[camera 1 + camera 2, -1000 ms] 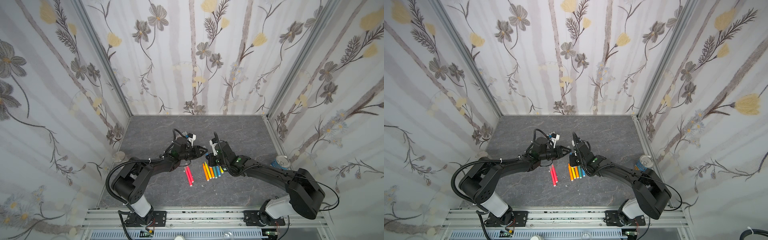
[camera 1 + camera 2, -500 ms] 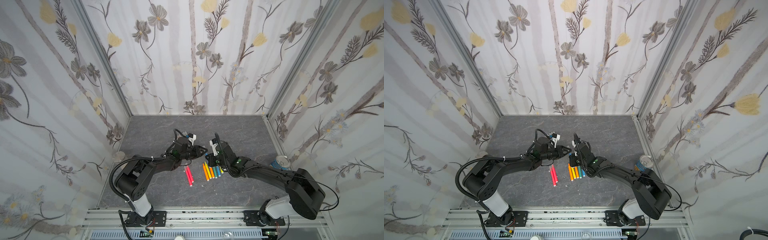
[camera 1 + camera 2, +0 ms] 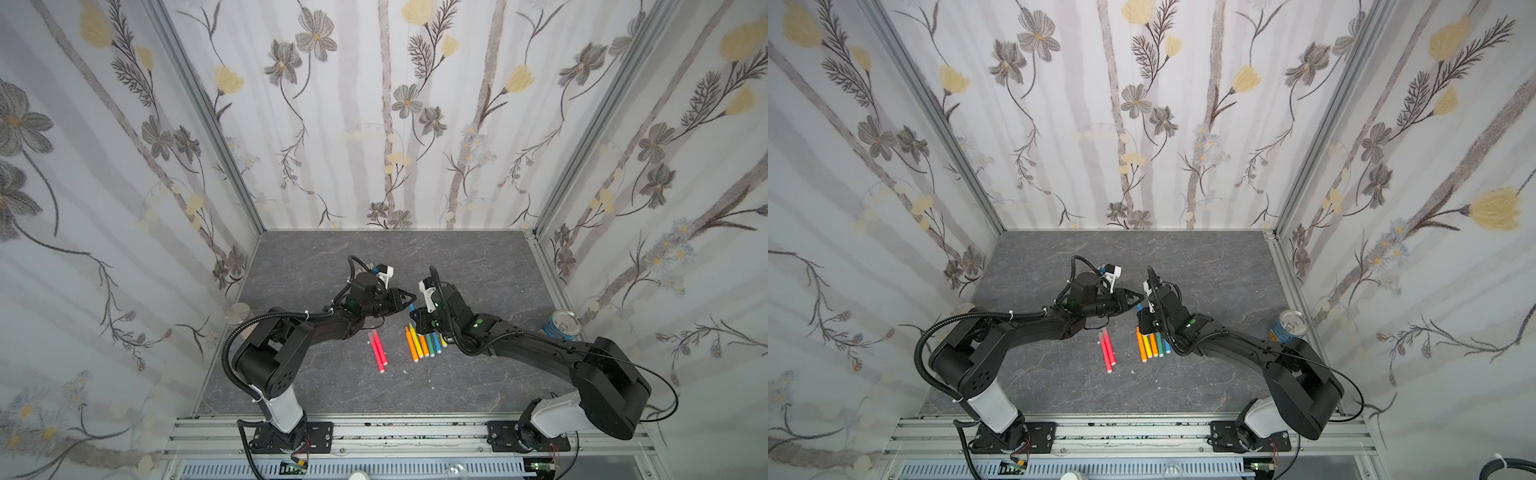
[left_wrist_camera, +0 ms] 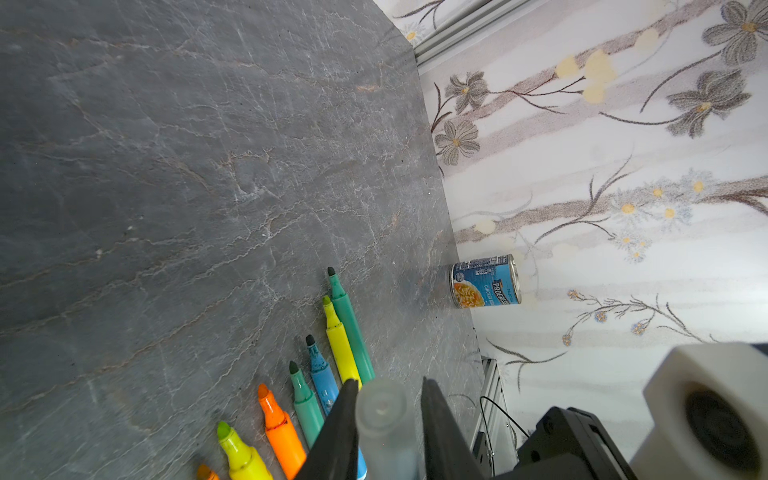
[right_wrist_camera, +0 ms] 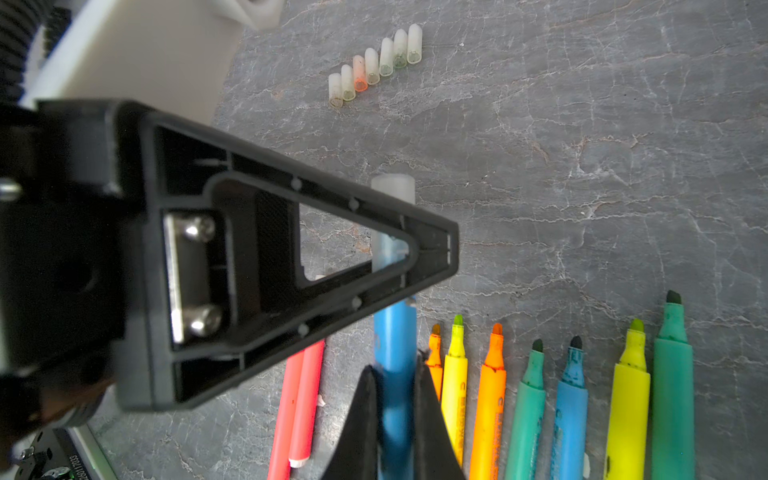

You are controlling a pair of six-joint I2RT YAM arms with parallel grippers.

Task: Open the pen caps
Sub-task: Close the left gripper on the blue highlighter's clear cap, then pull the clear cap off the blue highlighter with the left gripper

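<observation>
Bright even light, soft shadows; wrist foregrounds blurred (probably closeness).

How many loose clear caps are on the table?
7 loose caps, side by side in one row beyond the uncapped pens. An eighth cap sits on the blue pen; more may be hidden.

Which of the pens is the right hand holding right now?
The blue pen, clamped in the right hand with its cap between the fingers of the left hand. The uncapped row and the pink pair lie on the table.
</observation>
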